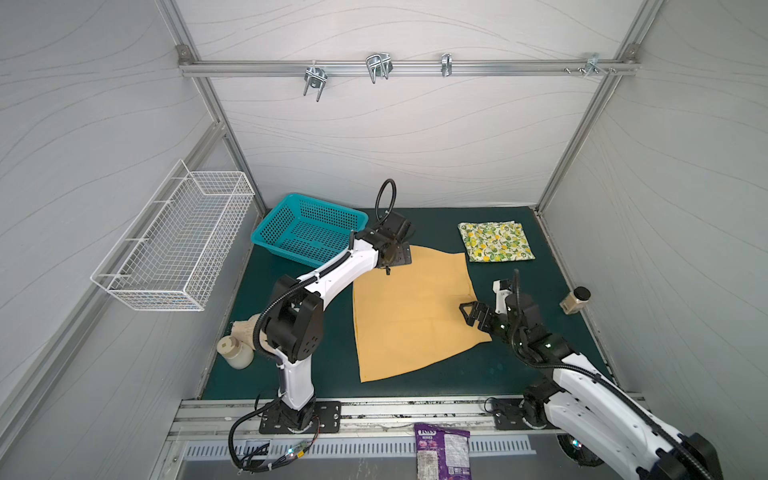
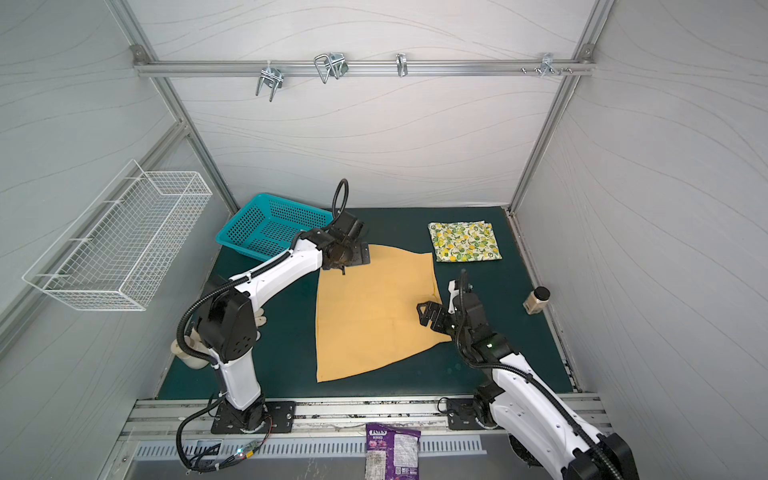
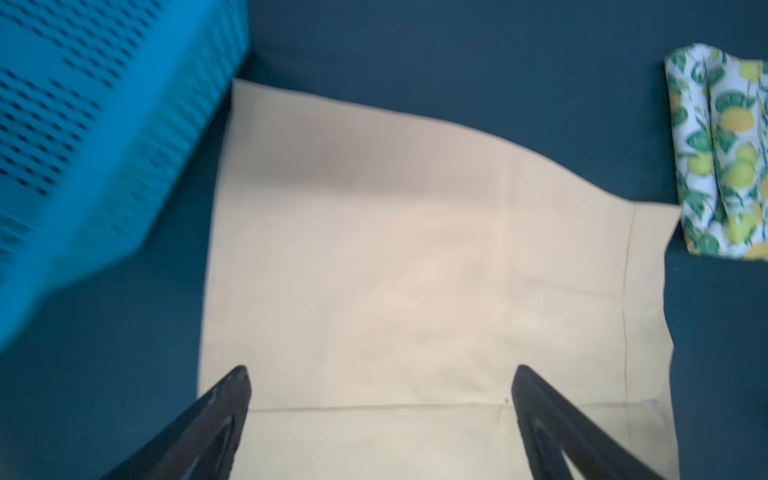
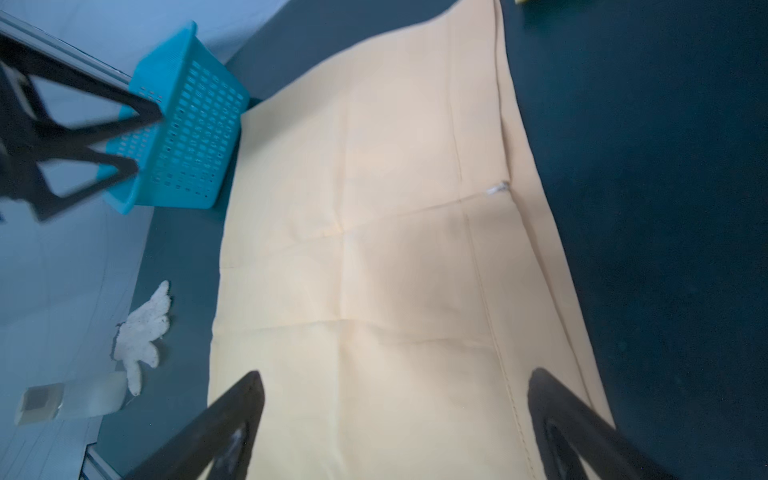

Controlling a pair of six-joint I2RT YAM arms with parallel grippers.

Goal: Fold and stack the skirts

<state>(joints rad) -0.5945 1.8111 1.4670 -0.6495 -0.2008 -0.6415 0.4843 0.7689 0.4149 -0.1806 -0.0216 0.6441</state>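
The mustard-yellow skirt (image 1: 415,320) (image 2: 374,320) lies spread flat in the middle of the green mat. The lemon-print skirt (image 1: 496,242) (image 2: 464,242) lies folded at the back right, apart from it. My left gripper (image 1: 387,268) (image 3: 380,372) hangs open over the yellow skirt's (image 3: 415,270) far left corner, holding nothing. My right gripper (image 1: 471,313) (image 4: 397,376) stands open just above the yellow skirt's (image 4: 395,208) right edge, with bare cloth between its fingers. The right wrist view also shows the left gripper (image 4: 147,140) open in front of the basket.
A teal basket (image 1: 307,232) (image 3: 83,145) (image 4: 187,124) stands at the back left, close to the yellow skirt's corner. A cream bottle (image 1: 235,353) and beige glove (image 1: 245,328) sit at the front left. A small jar (image 1: 575,300) stands at the right. A wire basket (image 1: 174,245) hangs on the left wall.
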